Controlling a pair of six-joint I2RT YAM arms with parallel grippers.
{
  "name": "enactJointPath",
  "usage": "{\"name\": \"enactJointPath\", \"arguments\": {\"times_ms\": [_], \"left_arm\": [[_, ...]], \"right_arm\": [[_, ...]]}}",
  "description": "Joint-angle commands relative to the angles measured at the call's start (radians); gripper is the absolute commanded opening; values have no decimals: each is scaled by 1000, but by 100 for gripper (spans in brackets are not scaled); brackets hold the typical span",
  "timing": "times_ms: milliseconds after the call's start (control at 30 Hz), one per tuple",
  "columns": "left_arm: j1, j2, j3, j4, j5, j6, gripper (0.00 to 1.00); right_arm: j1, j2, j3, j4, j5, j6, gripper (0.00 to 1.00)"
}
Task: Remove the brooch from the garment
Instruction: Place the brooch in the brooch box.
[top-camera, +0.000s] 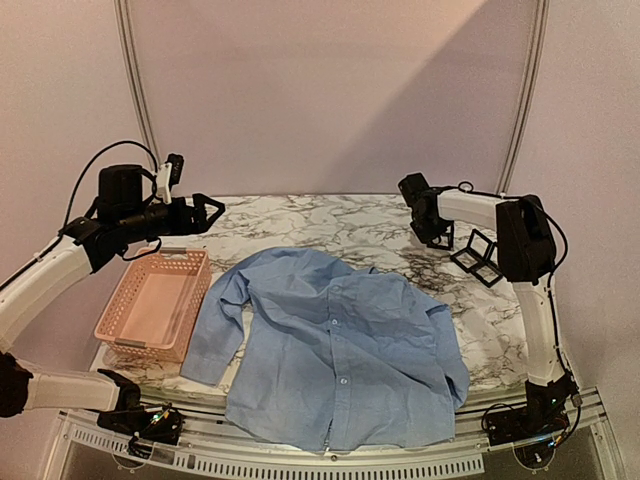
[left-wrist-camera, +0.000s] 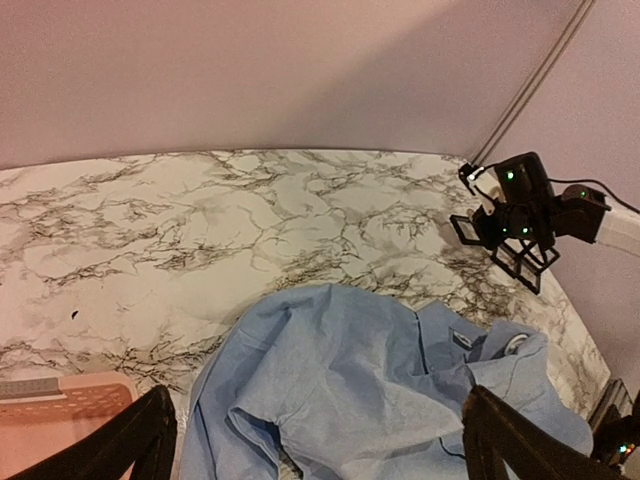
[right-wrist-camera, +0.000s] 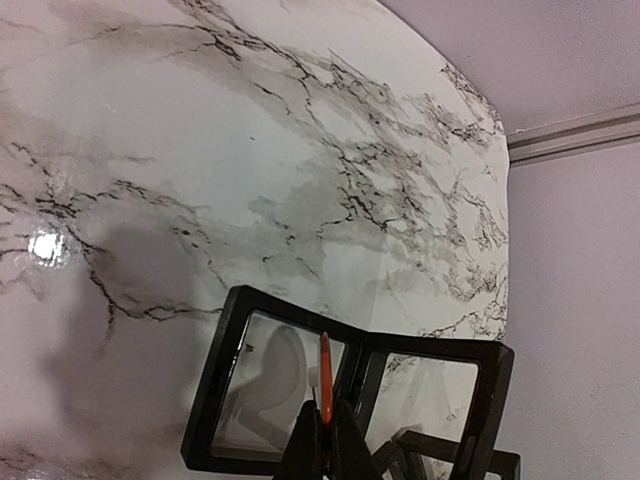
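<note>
The garment (top-camera: 330, 350), a light blue collared shirt, lies spread and wrinkled on the marble table (top-camera: 330, 225), its hem over the near edge; the left wrist view shows its collar end (left-wrist-camera: 370, 390). My right gripper (top-camera: 437, 238) hovers at the back right, away from the shirt, shut (right-wrist-camera: 325, 425) on a thin orange piece seen edge-on, which I take for the brooch (right-wrist-camera: 326, 372). Directly beneath it lies an open black framed case (right-wrist-camera: 212, 380) with clear panes. My left gripper (top-camera: 205, 212) hangs wide open (left-wrist-camera: 320, 425) above the shirt's far left side, holding nothing.
A pink plastic basket (top-camera: 155, 305) stands at the table's left edge, touching the shirt's sleeve. A second black framed case (top-camera: 478, 257) lies right of the right gripper. The back wall and a corner rail (right-wrist-camera: 580, 130) close off the far side.
</note>
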Motion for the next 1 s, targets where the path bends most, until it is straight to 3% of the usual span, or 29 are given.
{"name": "enactJointPath", "arguments": {"times_ms": [0,967], "left_arm": [[17,10,-16,5,14,-8,100],[36,15,-20,29,62,-32,99]], "right_arm": [[-7,46,32,14,42,-9,0],[-10,69,34,-4,89,-16,7]]}}
